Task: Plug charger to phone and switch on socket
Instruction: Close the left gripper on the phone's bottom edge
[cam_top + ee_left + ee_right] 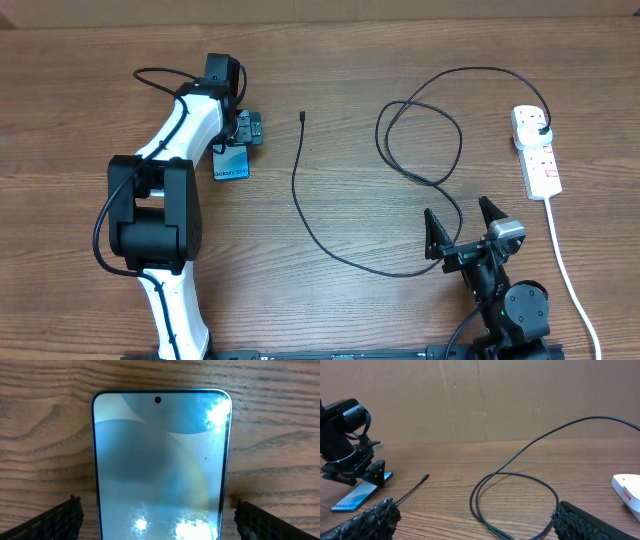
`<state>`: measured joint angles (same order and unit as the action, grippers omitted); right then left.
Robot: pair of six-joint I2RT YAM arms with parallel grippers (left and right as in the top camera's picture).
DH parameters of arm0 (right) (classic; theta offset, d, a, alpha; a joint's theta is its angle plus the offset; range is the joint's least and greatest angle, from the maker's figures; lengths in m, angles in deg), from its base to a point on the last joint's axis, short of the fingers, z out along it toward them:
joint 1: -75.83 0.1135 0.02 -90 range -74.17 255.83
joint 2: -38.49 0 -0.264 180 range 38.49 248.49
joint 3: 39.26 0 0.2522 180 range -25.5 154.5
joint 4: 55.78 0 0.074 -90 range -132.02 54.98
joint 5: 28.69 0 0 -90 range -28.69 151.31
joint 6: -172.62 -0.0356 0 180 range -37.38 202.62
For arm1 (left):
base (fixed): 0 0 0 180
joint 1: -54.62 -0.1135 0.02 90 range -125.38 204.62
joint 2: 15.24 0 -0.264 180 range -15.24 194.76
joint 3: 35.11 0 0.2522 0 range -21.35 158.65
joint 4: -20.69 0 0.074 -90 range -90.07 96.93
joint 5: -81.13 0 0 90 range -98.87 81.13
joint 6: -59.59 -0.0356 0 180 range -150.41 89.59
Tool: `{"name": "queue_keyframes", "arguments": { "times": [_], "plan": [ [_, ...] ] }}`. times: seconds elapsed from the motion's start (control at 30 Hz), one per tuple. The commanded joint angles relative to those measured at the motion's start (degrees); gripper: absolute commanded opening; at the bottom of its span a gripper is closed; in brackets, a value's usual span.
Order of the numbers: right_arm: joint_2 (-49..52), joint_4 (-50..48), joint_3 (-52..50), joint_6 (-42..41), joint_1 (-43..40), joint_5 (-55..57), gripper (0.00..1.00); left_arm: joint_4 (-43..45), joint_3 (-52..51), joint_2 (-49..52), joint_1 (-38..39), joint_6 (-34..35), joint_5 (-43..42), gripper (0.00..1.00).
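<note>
From overhead, my left fingers (244,132) hang over the far end of the phone (232,163), which lies flat on the counter (400,60) with its dark lettering along the near short edge. My right fingers (462,228) stand wide apart low on the right, holding nothing. The charger (300,200) runs from its plug, seated in the far end of the socket (537,160), through a big loop and a long curve that passes between my right fingers, and ends with its small tip lying free to the right of the phone, apart from it. The socket lies at the right side of the counter, its white cord (565,260) trailing toward the near edge. In my left wrist view the phone fills the middle, screen up, camera hole at the far end. My left fingers sit spread wider than the phone, one at each lower corner, with bare wood showing between each and the phone's sides, so they grip nothing. In my right wrist view my fingers show at both lower corners, wide apart and empty. The charger's loop lies on the counter ahead between them, untouched. The tip rests at the left near the phone, and whether my left fingers touch the phone there I cannot tell. A corner of the socket shows at the right edge.
</note>
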<state>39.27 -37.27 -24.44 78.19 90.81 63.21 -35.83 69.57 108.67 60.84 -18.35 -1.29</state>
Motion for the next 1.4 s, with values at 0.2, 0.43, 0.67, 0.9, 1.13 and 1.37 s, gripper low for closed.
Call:
{"name": "queue_keyframes", "arguments": {
  "times": [0.2, 0.43, 0.67, 0.9, 1.13, 1.37],
  "plan": [
    [-0.6, -0.2, -0.6, 0.2, -0.4, 0.1, 1.00, -1.1, 1.0, 1.5, -1.1, 1.8, 0.0, 0.95],
    [-0.6, -0.2, -0.6, 0.2, -0.4, 0.1, 1.00, -1.7, 1.0, 3.0, -1.3, 1.9, -2.2, 0.95],
    [-0.6, -0.2, -0.6, 0.2, -0.4, 0.1, 1.00, -3.0, 1.1, 5.3, -1.3, 1.9, -2.7, 0.93],
    [-0.6, -0.2, -0.6, 0.2, -0.4, 0.1, 1.00, -4.0, 1.1, 5.9, -1.4, 1.9, -2.7, 0.83],
    [-0.6, -0.2, -0.6, 0.2, -0.4, 0.1, 1.00, -4.5, 1.1, 5.9, -1.4, 2.4, -2.7, 0.73],
    [-0.6, -0.2, -0.6, 0.2, -0.4, 0.1, 1.00, -5.3, 1.1, 5.9, -1.4, 2.8, -2.7, 0.72]
  ]
}}
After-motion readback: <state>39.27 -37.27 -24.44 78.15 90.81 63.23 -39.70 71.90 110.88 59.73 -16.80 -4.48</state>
